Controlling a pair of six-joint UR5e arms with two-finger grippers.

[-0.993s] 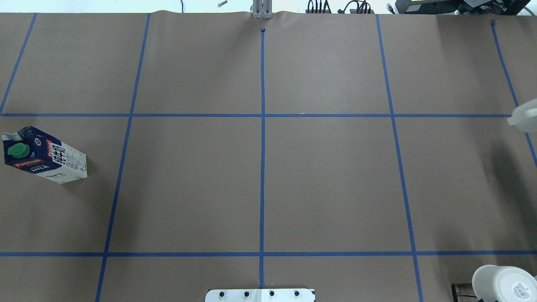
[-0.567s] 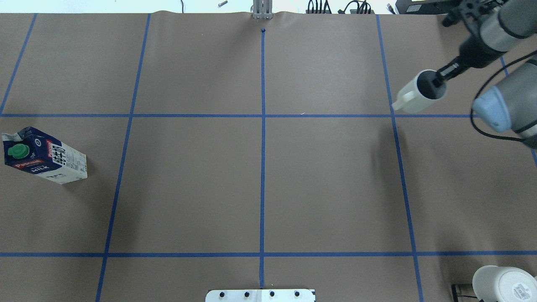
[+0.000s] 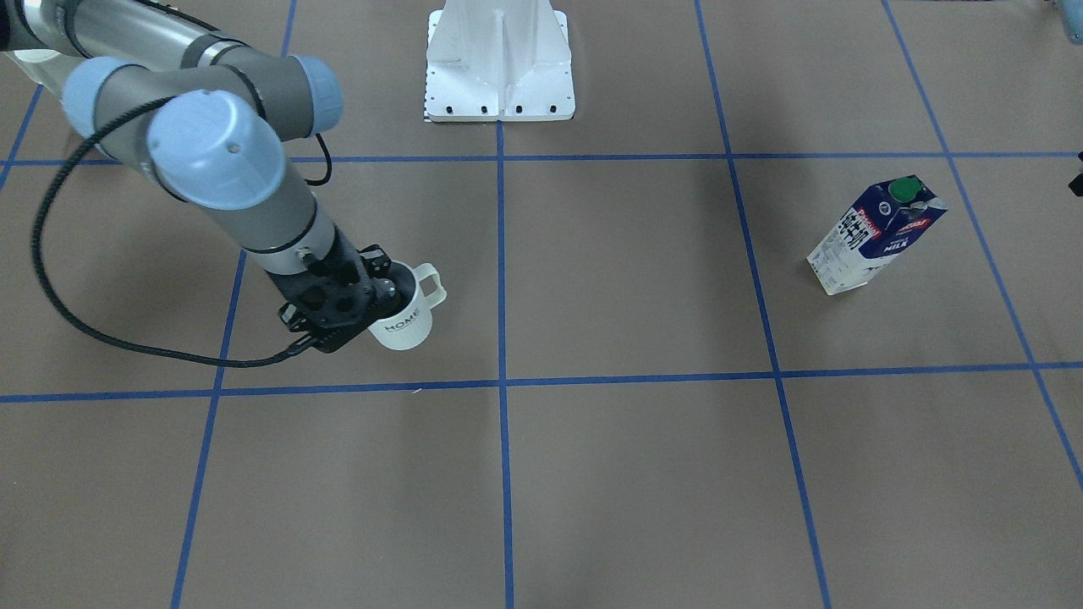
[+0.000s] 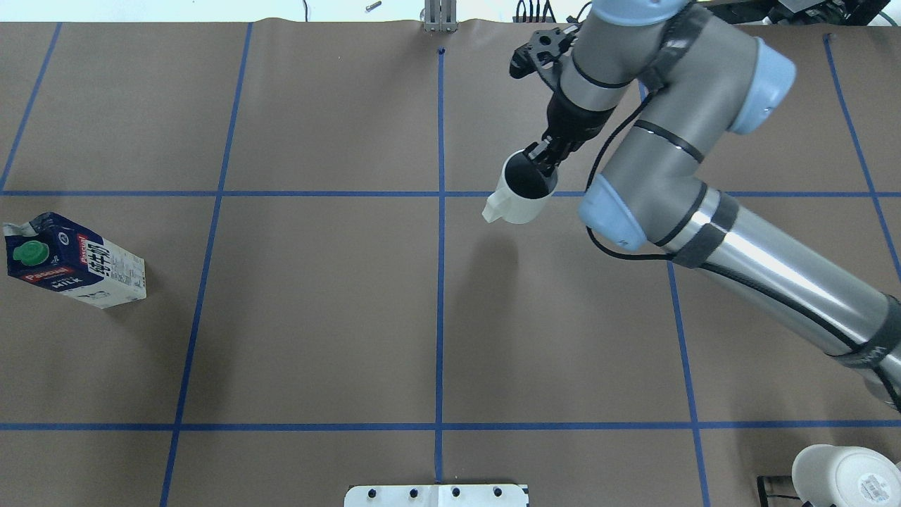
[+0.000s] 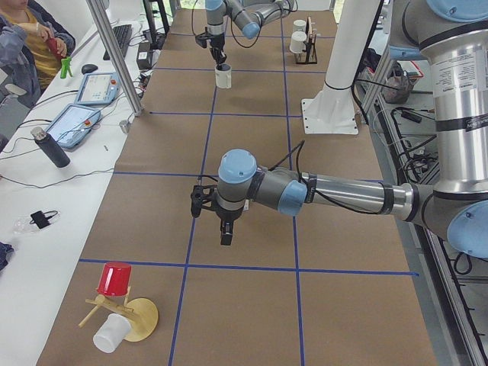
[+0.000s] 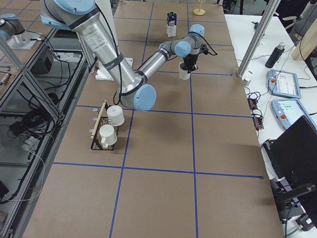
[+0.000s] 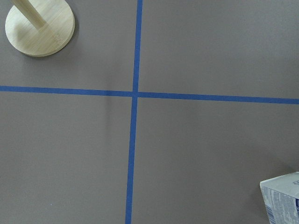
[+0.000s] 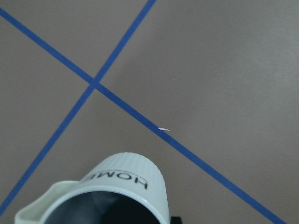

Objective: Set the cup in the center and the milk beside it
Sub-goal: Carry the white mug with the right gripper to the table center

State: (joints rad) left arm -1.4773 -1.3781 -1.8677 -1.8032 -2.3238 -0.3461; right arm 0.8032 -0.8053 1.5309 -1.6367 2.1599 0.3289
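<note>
The cup [image 4: 517,201] is a white mug with dark lettering and a dark inside. My right gripper [image 4: 544,167] is shut on its rim and holds it above the table, just right of the middle blue line. The cup also shows in the front view [image 3: 404,320] and the right wrist view [image 8: 126,184]. The milk [image 4: 74,260] stands at the far left of the table, apart from both arms; it also shows in the front view [image 3: 876,237]. My left gripper [image 5: 226,231] hangs over the table near the milk end; I cannot tell whether it is open or shut.
A rack with plain white mugs [image 4: 845,475] sits at the near right corner. A wooden stand [image 5: 126,316] with a red cup stands past the milk; its base shows in the left wrist view [image 7: 39,28]. The robot's white base plate [image 4: 436,495] is at the near edge.
My right arm has swung in from the right edge, carrying the cup leftward to just right of the middle line. The milk has not moved.
</note>
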